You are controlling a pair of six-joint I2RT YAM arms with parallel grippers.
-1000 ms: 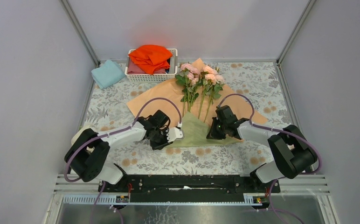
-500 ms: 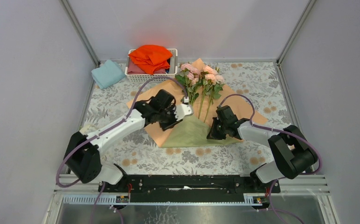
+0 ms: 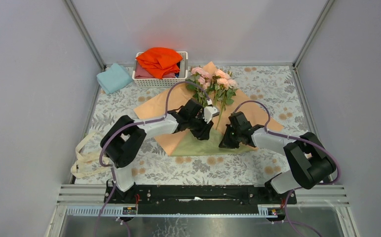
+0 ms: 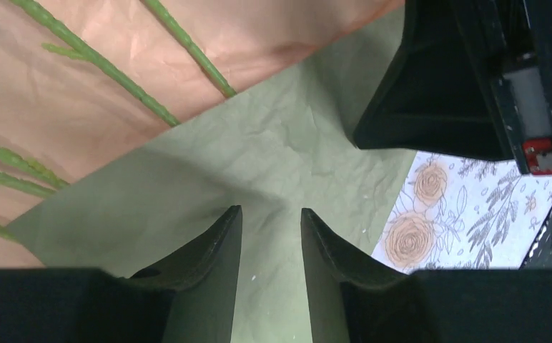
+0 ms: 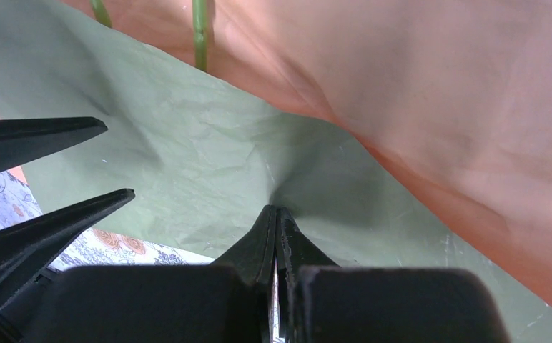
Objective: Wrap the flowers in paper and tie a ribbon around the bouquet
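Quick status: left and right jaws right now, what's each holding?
Left gripper: open, nothing between the jaws, over the paper.
Right gripper: closed, pinching the paper's green fold.

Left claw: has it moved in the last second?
Yes. The left claw has swung rightward and farther out across the paper, ending much nearer the right gripper, over the green fold.

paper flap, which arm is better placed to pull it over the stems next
Probably right: the right gripper is shut on the paper at its green flap, while the left gripper hangs open above it.
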